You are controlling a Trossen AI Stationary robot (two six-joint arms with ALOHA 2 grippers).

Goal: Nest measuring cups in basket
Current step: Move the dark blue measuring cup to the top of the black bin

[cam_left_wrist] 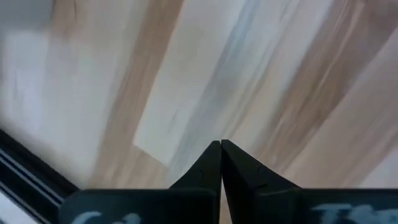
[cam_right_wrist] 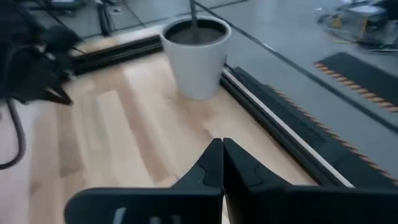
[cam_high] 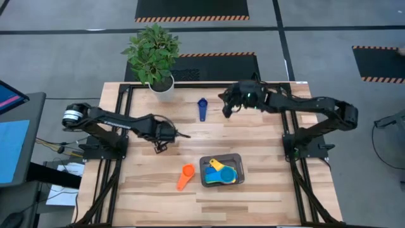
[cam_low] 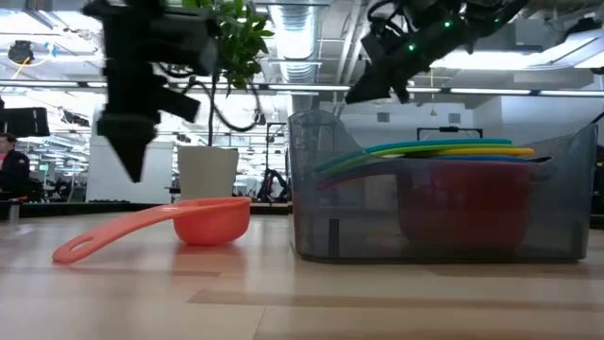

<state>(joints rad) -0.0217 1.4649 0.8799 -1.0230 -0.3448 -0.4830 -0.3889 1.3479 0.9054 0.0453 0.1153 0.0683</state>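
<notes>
The dark grey basket [cam_high: 239, 166] sits near the table's middle front. Nested cups lie in it: yellow and blue ones [cam_high: 220, 172], with green, yellow and light blue handles [cam_low: 425, 149] sticking out over a red cup [cam_low: 462, 203]. An orange cup [cam_high: 185, 176] lies on the wood just left of the basket, open side up. A dark blue cup [cam_high: 202, 109] lies at the far middle. My left gripper [cam_high: 160, 149] hangs shut over bare wood [cam_left_wrist: 221, 144], left of the orange cup. My right gripper [cam_high: 226, 113] is shut [cam_right_wrist: 222, 142], raised, just right of the dark blue cup.
A white plant pot [cam_high: 161, 88] with a leafy plant stands at the far edge, left of the dark blue cup, and shows ahead in the right wrist view as the pot [cam_right_wrist: 196, 56]. Black frame rails [cam_high: 120, 126] run along the table's left and right sides.
</notes>
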